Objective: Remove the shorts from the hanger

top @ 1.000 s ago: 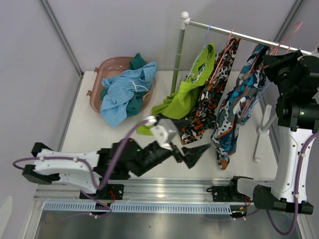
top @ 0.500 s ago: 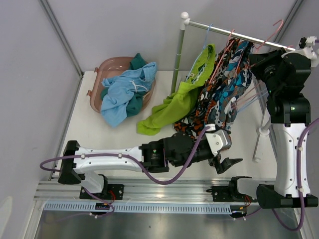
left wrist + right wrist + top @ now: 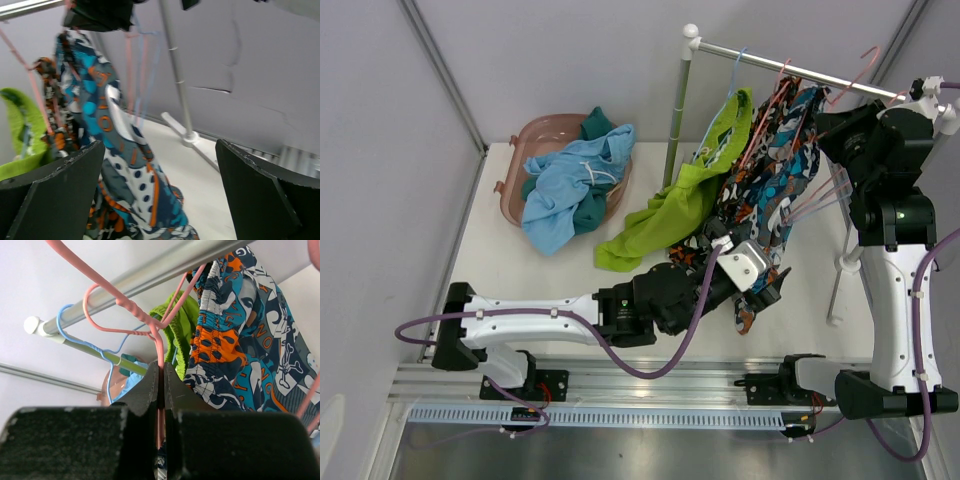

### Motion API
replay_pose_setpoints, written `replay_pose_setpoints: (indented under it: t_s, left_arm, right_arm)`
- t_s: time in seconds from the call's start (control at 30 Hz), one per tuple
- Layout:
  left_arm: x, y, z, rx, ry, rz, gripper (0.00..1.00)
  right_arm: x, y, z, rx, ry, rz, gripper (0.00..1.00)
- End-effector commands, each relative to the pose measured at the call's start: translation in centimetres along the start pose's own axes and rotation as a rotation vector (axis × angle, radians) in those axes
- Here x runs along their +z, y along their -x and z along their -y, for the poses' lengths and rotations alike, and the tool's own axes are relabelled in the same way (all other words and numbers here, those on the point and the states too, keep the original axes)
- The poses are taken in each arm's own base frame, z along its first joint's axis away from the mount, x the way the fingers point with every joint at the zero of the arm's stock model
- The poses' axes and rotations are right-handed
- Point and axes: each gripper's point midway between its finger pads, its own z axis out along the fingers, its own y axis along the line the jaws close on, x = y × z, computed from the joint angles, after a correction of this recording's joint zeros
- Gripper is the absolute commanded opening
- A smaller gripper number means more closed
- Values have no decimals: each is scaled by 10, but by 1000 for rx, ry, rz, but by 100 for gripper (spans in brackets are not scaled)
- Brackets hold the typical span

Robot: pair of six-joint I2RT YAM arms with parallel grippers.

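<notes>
Three pairs of shorts hang on a rail [image 3: 790,68]: lime green [image 3: 685,205], black-orange-white print [image 3: 760,140] and blue-white-orange cartoon print [image 3: 788,165]. My right gripper [image 3: 832,128] is up at the rail and shut on the pink hanger wire [image 3: 161,352], beside the cartoon print waistband [image 3: 220,340]. My left gripper [image 3: 760,285] is open at the lower end of the cartoon print shorts [image 3: 120,155]. The fabric hangs between its wide-apart fingers [image 3: 50,195] without being pinched. Light blue shorts [image 3: 565,185] and dark teal shorts [image 3: 595,125] lie in a pink basket [image 3: 535,135].
The rack's upright pole [image 3: 678,115] stands left of the hanging shorts, and its foot [image 3: 840,262] rests on the white table at the right. A blue hanger [image 3: 82,335] and a second pink hanger [image 3: 865,60] hang on the rail. Grey walls enclose the table.
My left arm has swung right to the hem of the cartoon print shorts. My right gripper has shifted left along the rail, bunching the hanging shorts together.
</notes>
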Motion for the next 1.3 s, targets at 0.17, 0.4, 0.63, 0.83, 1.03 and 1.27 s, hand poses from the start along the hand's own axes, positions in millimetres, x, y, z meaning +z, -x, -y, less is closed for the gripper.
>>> replay_pose_setpoints:
  t_s: [0.17, 0.4, 0.63, 0.83, 1.03, 1.27]
  left_arm:
    - [27, -13, -39, 74, 154, 9, 98]
    - [51, -35, -45, 73, 156, -28, 89]
    - [55, -34, -61, 65, 239, -13, 33]
    - [46, -4, -72, 53, 255, 41, 0]
    - [37, 18, -77, 62, 241, 76, 0]
    - [32, 46, -56, 112, 173, 90, 0]
  right_arm:
    - [-12, 27, -23, 12, 81, 102, 0]
    - [-16, 29, -25, 19, 89, 106, 0]
    - [-20, 27, -23, 11, 88, 103, 0]
    - [-13, 8, -9, 25, 62, 65, 0]
    - [-10, -4, 2, 37, 37, 58, 0]
    - [-3, -16, 8, 7, -7, 59, 0]
